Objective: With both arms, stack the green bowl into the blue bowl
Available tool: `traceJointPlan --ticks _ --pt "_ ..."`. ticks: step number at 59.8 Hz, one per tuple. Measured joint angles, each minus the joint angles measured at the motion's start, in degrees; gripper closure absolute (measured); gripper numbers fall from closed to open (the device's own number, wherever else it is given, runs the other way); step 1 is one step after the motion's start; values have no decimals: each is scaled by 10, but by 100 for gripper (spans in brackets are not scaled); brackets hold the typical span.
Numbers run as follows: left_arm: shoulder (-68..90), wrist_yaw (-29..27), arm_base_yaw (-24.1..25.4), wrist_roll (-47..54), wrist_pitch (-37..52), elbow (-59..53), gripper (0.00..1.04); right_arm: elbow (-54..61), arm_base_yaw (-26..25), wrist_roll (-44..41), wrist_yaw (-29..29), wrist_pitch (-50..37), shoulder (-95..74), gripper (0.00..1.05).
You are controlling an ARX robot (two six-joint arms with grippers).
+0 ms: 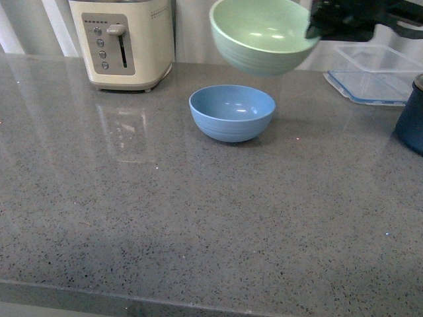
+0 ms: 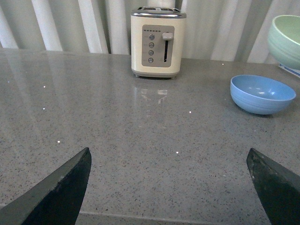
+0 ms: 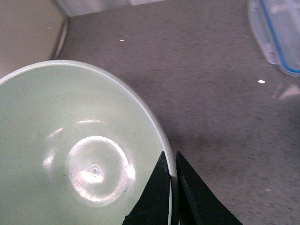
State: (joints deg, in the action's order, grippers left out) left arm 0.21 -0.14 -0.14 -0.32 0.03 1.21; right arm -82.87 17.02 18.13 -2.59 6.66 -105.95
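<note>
The green bowl [image 1: 264, 36] is held off the table [image 1: 198, 224] by the right claw [image 1: 316, 26], which is closed on the bowl's rim at the robot's right side. In the right wrist view one of the two black fingers [image 3: 154, 192] is seen inside the rim and the other outside it, with the thin wall pinched between them. The bowl is carried open side up and slightly tilted, and its inside is seen to be bare. The blue bowl [image 1: 232, 112] is set upright on the table, below the green bowl and a little to the robot's left of it. The two bowls are kept apart, with a clear gap between them. The left claw [image 2: 168, 187] is spread wide, held back before the near edge of the table, and nothing is held between its fingers. A cream toaster [image 1: 122, 43] is placed at the back of the table on the left. A clear container [image 1: 370, 76] with a blue edge is seen at the back right, and a dark blue pot [image 1: 413, 122] is cut off by the right edge.
</note>
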Motion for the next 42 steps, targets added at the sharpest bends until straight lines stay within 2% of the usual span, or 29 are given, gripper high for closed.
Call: traceJointPlan --ticks 11,42 --pt "0 0 0 0 0 0 7 -36 36 -10 -10 9 -52 104" --pt "0 0 0 0 0 0 7 -70 27 -17 -34 14 -114 104"
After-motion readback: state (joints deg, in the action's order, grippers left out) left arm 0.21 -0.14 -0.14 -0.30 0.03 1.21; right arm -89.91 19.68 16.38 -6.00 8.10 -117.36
